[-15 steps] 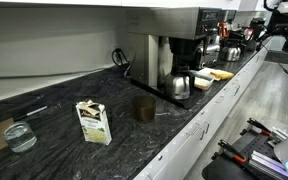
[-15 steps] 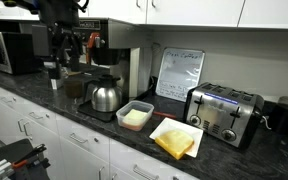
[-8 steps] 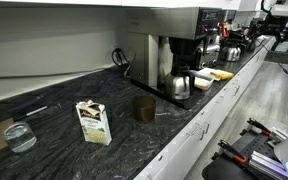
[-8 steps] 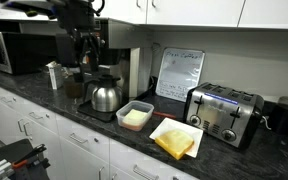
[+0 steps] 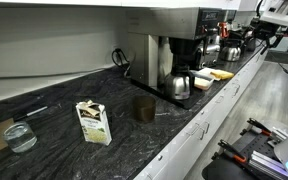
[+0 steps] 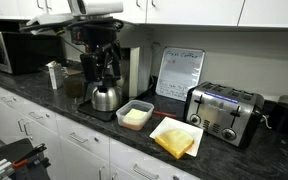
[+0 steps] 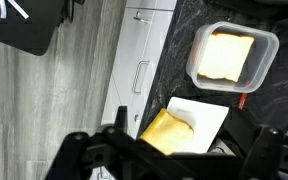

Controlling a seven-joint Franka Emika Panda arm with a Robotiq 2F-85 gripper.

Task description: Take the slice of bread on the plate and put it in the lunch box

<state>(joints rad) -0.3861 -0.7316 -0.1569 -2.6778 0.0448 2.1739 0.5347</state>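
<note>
The slice of bread (image 6: pixel 173 143) is a flat yellow-tan piece lying on a white plate (image 6: pixel 184 129) on the dark counter, in front of the toaster. In the wrist view the bread (image 7: pixel 161 130) sits on the plate's (image 7: pixel 209 118) near-left part. The clear lunch box (image 6: pixel 135 114) stands left of the plate and holds a pale yellow piece; it also shows in the wrist view (image 7: pixel 269 42). My gripper (image 6: pixel 105 72) hangs open and empty high in front of the steel kettle (image 6: pixel 106 97), left of the lunch box. In the wrist view the gripper (image 7: pixel 174 165) spans the bottom edge, jaws wide apart.
A toaster (image 6: pixel 224 113) stands behind the plate. A coffee machine (image 6: pixel 124 62) and a whiteboard (image 6: pixel 179 74) stand at the back, a microwave (image 6: pixel 9 52) at far left. White cabinet fronts (image 7: pixel 134 70) drop below the counter edge. A carton (image 5: pixel 92 122) and cup (image 5: pixel 144 108) stand farther along.
The arm has moved a short way sideways and slightly down. Nothing on the counter has moved.
</note>
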